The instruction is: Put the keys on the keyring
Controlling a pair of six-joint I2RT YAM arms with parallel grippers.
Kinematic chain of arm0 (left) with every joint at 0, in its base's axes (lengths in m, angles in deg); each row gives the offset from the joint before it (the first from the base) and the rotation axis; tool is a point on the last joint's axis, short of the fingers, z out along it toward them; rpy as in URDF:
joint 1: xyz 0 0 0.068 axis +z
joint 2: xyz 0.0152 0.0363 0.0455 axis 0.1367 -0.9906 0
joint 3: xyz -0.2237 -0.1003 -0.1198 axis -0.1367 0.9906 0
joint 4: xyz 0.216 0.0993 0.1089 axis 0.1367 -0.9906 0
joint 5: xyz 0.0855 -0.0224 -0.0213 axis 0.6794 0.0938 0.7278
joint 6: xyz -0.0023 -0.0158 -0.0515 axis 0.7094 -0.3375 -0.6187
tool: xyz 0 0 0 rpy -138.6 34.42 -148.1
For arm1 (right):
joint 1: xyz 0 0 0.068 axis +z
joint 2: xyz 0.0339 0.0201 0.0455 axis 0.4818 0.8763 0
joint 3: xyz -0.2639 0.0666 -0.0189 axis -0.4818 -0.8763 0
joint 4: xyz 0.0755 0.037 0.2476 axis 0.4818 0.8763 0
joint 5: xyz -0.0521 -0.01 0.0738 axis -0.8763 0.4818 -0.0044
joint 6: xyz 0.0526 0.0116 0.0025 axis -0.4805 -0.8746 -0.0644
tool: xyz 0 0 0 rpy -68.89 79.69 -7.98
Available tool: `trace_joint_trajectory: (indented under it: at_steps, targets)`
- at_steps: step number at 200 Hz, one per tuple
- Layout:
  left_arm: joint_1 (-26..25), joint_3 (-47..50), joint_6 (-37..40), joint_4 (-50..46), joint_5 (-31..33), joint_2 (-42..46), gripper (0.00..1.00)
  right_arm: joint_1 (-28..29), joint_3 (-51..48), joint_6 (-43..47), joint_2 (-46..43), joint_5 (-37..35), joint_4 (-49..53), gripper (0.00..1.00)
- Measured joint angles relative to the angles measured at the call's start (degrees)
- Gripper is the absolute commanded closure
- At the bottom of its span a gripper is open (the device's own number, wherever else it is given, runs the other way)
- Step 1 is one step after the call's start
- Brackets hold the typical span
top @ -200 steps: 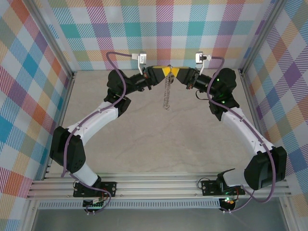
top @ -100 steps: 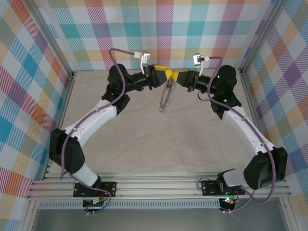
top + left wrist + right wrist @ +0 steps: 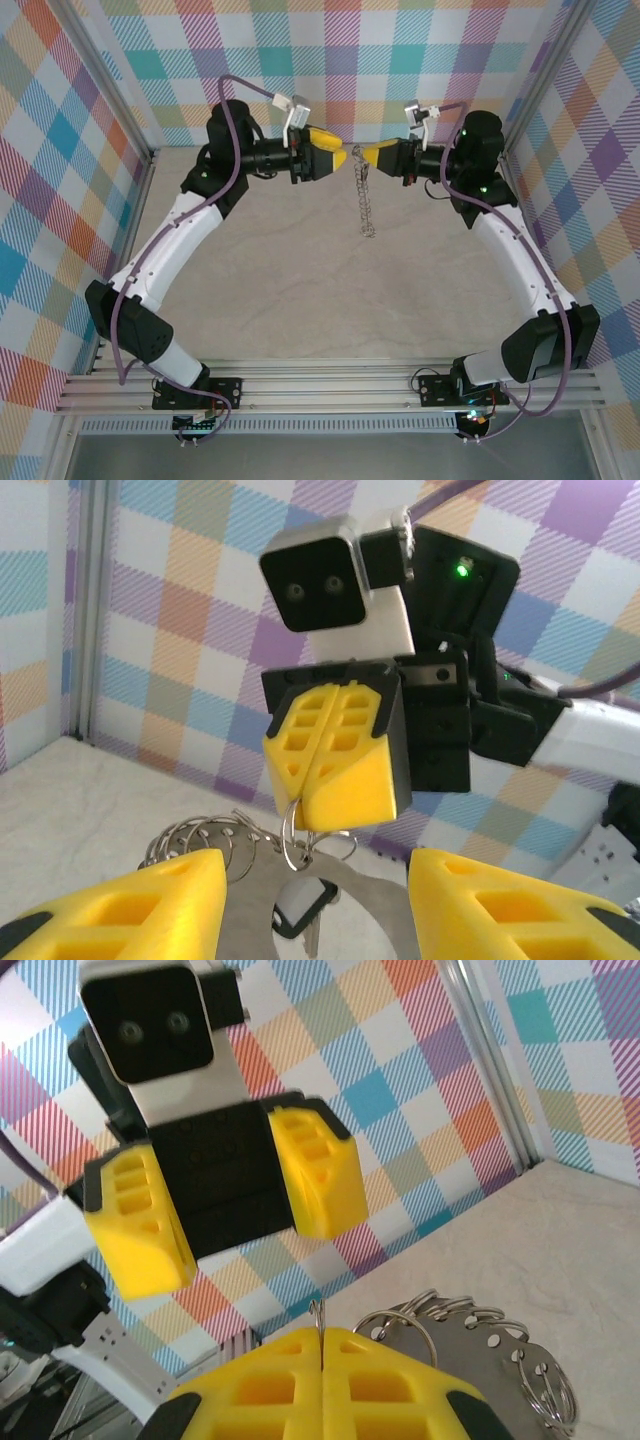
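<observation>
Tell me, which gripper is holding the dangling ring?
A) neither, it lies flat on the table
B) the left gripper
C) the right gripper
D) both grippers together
C: the right gripper is pinched shut on the top of the ring, which hangs down from it, while the left gripper stands open and apart from it.

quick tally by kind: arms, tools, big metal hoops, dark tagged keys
arms: 2 (left arm, right arm)
tools: 2 (left tool, right tool)
keyring hoop: 1
dark-tagged key: 1
total: 6
</observation>
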Motion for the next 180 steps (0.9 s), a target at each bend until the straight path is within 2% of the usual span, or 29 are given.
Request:
trace_joint_trajectory:
  at_steps: [34,70,180]
  targets:
    - [0.15,-9.62,7.98,-13.03,-4.26,-4.68,0.56,-0.09,3.93,4.09,2.86,4.13,6.34,1.0]
    - [0.15,-13.18,11.37,-20.35,-6.54,-8.87,0.58,-0.09,4.81,5.7,4.44,6.38,9.14,1.0]
    - [0.17,-13.49,10.19,-20.98,-8.02,-10.91,0.61,-0.09,4.79,5.9,4.63,7.37,9.51,1.0]
